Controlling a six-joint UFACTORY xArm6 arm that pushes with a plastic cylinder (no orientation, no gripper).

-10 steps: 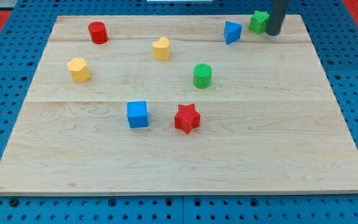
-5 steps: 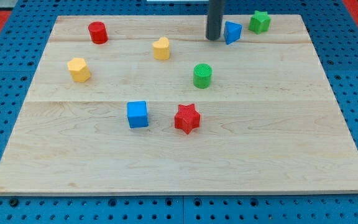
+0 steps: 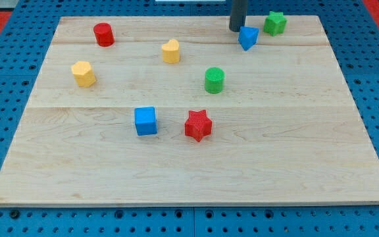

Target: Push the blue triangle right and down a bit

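1. Yellow block (image 3: 83,73), rounded, lies far to the view's left of my tip and lower; a red cylinder (image 3: 103,34) sits well left of it.
2. A yellow heart-like block (image 3: 170,51), blue cube (image 3: 145,121), red star (image 3: 198,125) and green cylinder (image 3: 214,79) lie left of and below my tip.
3. My tip (image 3: 236,29), a bare rod that grasps nothing, touches the blue triangle (image 3: 247,37) at its upper-left, apparently placed to shove it right and down.
4. A green star (image 3: 275,23) sits just right.
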